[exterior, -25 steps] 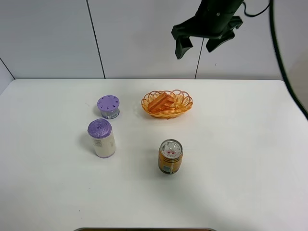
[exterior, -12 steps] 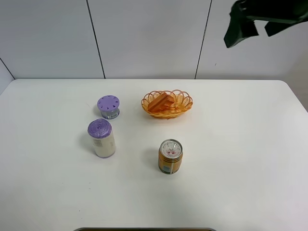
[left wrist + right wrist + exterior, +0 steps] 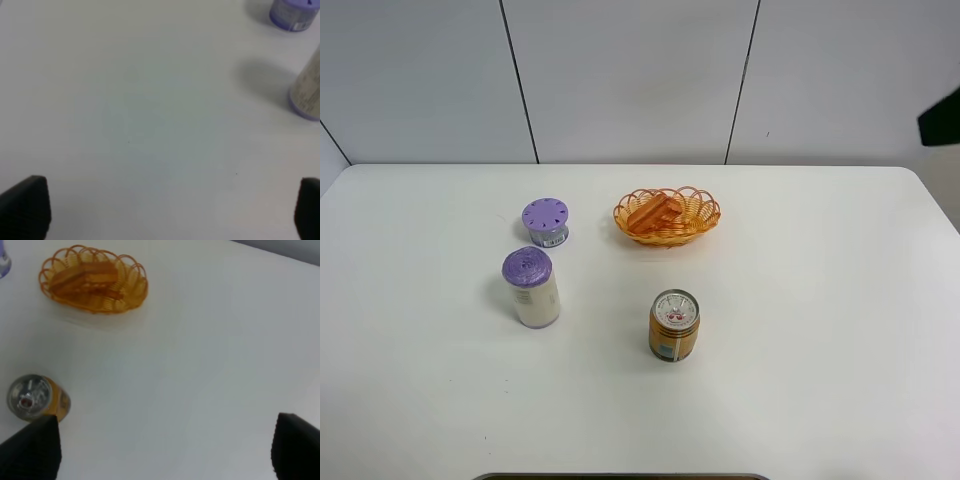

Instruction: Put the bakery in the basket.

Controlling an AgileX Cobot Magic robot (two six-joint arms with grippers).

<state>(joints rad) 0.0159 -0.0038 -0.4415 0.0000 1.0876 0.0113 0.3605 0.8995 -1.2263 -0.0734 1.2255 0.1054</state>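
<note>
The bakery [image 3: 653,213], an orange-brown waffle slice, lies inside the orange-yellow wicker basket [image 3: 703,212] at the back middle of the table. Both also show in the right wrist view, the waffle [image 3: 85,274] resting in the basket [image 3: 134,289]. My right gripper [image 3: 162,450] is open and empty, high above the table and well away from the basket. Only a dark piece of the right arm [image 3: 940,115] shows at the right edge of the exterior view. My left gripper [image 3: 165,210] is open and empty over bare table.
A gold drink can [image 3: 674,324] stands in front of the basket and shows in the right wrist view [image 3: 36,397]. A short purple-lidded cup [image 3: 546,221] and a taller one [image 3: 530,287] stand at the left; both show in the left wrist view [image 3: 294,11] [image 3: 307,90].
My right arm has swung from above the basket to the right, almost out of the exterior view. The waffle stays in the basket. Nothing else moved.
</note>
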